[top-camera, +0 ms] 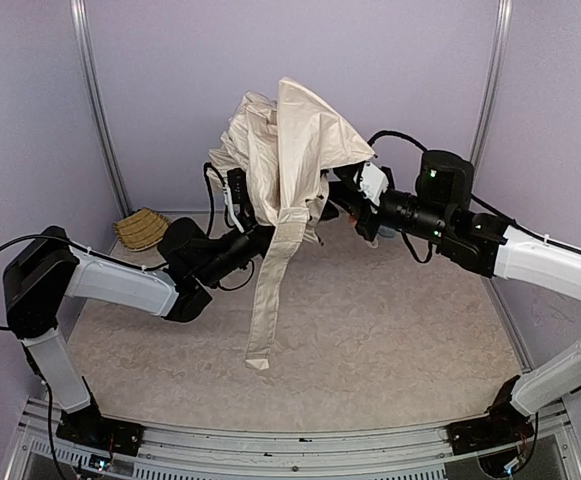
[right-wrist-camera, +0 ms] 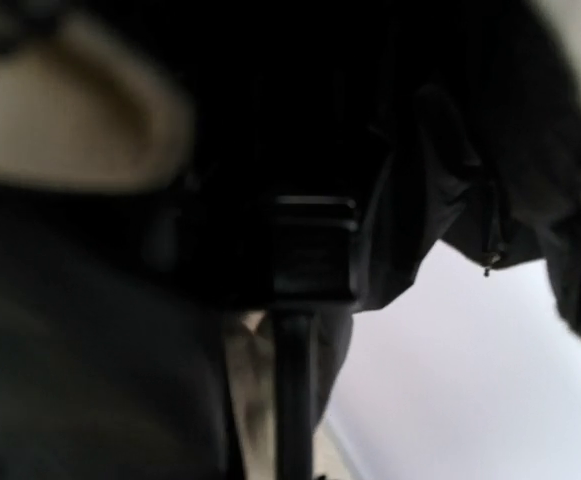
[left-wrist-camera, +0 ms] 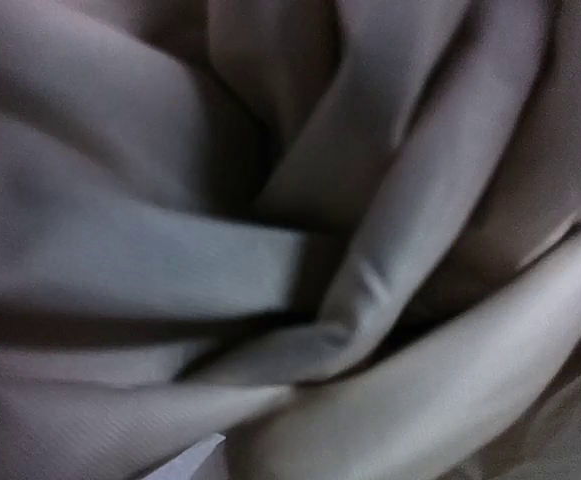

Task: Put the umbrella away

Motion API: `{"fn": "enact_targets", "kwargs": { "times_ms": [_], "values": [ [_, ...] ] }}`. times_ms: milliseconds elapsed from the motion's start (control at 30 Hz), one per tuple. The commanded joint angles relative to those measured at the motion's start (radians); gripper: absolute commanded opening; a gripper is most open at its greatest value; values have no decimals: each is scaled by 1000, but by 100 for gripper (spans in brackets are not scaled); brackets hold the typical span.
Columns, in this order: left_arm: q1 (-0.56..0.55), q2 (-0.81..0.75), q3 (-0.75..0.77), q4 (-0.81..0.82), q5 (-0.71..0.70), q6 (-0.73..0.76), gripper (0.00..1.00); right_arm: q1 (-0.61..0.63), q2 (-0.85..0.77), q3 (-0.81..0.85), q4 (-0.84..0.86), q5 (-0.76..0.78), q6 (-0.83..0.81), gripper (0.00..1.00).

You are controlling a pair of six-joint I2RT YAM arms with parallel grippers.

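Cream umbrella (top-camera: 282,140) aloft; reaching inward, left tool (top-camera: 238,200) and right tool (top-camera: 358,190) clamp it.

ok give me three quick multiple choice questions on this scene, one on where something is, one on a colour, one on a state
1. Where is the straw basket?
A) far left corner of the table
B) near right edge
C) under the right arm

2. What colour is the umbrella fabric?
A) red
B) cream
C) blue

3. How is the umbrella?
A) lying flat on the table
B) inside the basket
C) held up between the left gripper and right gripper

Answers: 1 A, it sits at the back by the left wall; 2 B, the folds are pale cream in the top and left wrist views; 3 C, the canopy is raised off the table with a gripper at each side.
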Motion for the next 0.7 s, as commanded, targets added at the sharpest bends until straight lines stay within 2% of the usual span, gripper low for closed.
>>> {"fn": "enact_targets", "kwargs": {
  "times_ms": [0,133,267,433,533,667],
  "values": [
    [4,-19,-3,123,-32,-58,14,15,-9,-31,-5,34,-27,0],
    [36,-7,-63,229,6,-132,21,15,-20,-66,1,136,-99,0],
    [34,-39,-62,160,68,-125,18,13,-16,-86,18,280,-190,0],
    [-5,-110,-71,99,97,-48,15,18,16,-88,20,445,-339,0],
    [14,-135,-88,94,84,-30,15,59,-10,-131,67,469,-410,0],
    [52,-122,-112,137,76,-85,16,98,-49,-181,89,397,-424,0]
  ]
}}
